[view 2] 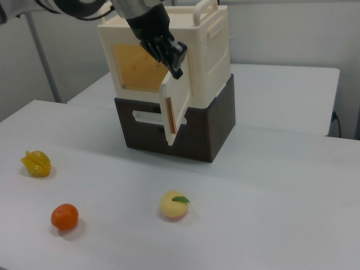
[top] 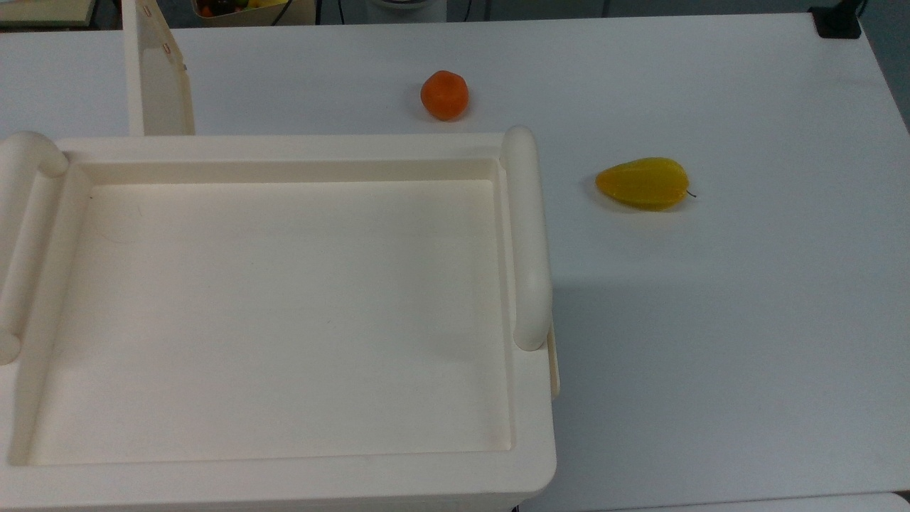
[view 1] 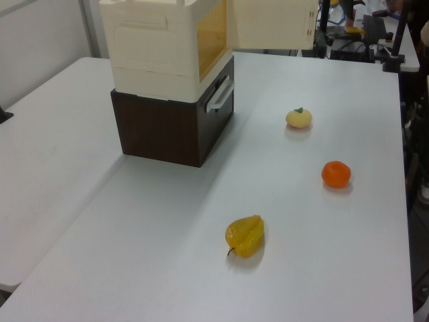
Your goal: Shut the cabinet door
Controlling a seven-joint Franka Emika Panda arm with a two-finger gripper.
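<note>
Nearest on the counter [view 2: 270,185] in the right view, we saw an orange [view 2: 64,216] and a pale peach [view 2: 174,205], a yellow starfruit [view 2: 36,163] further back. Behind them the cabinet [view 2: 185,50] sat on a dark box [view 2: 185,126], the cabinet door [view 2: 175,107] swung open. Our hand [view 2: 175,61] was at the door's top edge; we could not tell its grip.

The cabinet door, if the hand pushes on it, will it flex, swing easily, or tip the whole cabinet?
The cabinet door is a thin plastic panel standing open, so it probably swings lightly. Being thin, it may flex a little. The cabinet sits on a dark wooden base, so tipping seems unlikely.
</note>
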